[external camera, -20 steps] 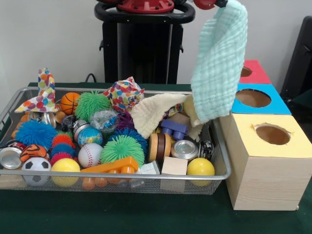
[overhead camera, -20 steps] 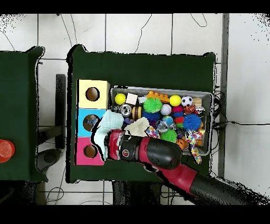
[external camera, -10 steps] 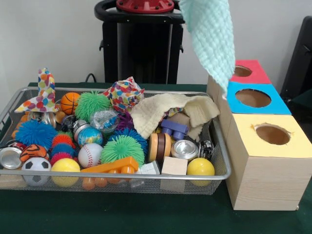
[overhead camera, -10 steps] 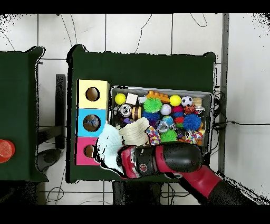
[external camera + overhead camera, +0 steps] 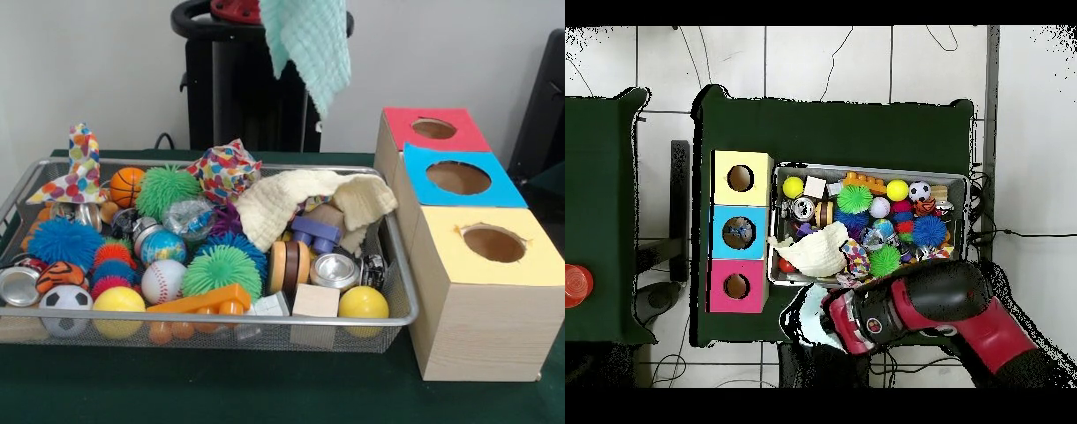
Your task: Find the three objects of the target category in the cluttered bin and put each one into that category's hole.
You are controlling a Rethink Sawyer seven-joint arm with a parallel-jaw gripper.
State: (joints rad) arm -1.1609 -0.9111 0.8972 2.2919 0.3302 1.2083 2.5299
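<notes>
The hand, hidden past the frame's top, carries a mint cloth [image 5: 309,44]; its opening cannot be told. The cans [image 5: 335,269] lie in the basket [image 5: 221,318] below, well apart.

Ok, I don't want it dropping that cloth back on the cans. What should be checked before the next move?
1. Mint cloth clear of the bin: ok, it hangs beyond the far rim.
2. Can beside the yellow ball uncovered: ok.
3. Second can at the left end in sight: ok.
4. Third can found: cannot tell.
5. Nothing hidden under the cream cloth: cannot tell.
6. Yellow box's hole unblocked: ok.
</notes>
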